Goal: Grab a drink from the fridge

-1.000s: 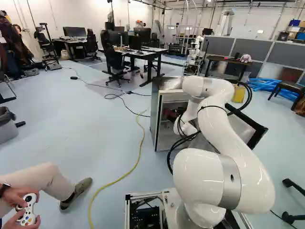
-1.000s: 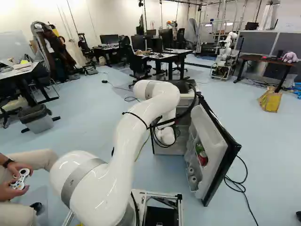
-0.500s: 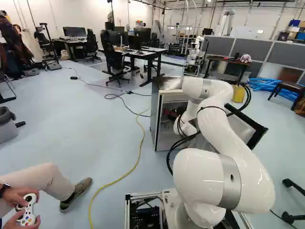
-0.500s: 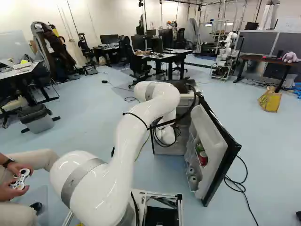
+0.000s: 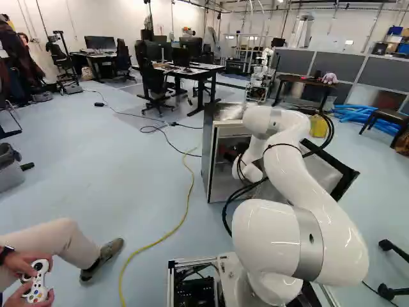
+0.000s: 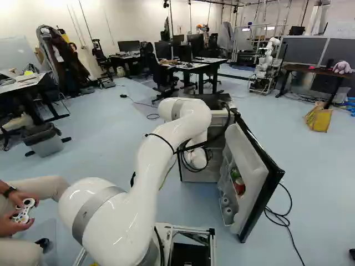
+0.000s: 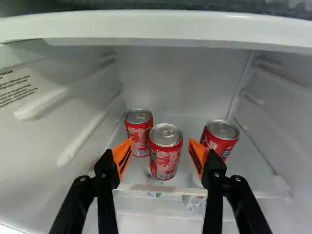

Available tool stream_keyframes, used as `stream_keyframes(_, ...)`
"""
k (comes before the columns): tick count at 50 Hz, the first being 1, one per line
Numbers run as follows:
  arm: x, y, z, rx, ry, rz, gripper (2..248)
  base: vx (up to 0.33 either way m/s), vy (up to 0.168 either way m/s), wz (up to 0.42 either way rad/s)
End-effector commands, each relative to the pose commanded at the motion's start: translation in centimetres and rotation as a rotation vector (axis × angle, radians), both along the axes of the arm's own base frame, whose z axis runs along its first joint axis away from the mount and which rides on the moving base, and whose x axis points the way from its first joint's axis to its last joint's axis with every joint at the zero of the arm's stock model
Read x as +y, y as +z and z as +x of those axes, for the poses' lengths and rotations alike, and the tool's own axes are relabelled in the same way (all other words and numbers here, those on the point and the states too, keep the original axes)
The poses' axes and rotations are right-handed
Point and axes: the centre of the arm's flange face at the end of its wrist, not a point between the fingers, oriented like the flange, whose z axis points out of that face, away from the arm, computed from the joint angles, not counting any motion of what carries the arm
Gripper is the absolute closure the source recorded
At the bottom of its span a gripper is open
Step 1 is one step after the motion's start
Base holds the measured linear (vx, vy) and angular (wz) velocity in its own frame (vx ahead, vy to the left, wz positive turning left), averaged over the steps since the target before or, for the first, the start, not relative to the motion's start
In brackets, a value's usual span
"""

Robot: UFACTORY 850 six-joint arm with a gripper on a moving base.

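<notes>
Count three red cans [image 7: 165,153] inside the fridge [image 5: 207,147] only in the wrist view; see one hand [image 5: 234,153] spread apart.

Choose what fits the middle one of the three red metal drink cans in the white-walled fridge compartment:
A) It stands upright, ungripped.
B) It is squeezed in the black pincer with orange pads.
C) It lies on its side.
A: in the wrist view, the middle can stands with its lid up, with gaps visible between it and both pads of the open pincer.
</notes>
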Motion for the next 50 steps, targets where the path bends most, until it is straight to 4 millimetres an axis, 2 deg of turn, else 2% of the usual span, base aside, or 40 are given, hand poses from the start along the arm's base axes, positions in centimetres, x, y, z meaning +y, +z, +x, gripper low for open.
stream_keyframes(50,-0.2,-1.6,2.5,0.025,0.011,-0.024,79,0.000,0.000,0.000)
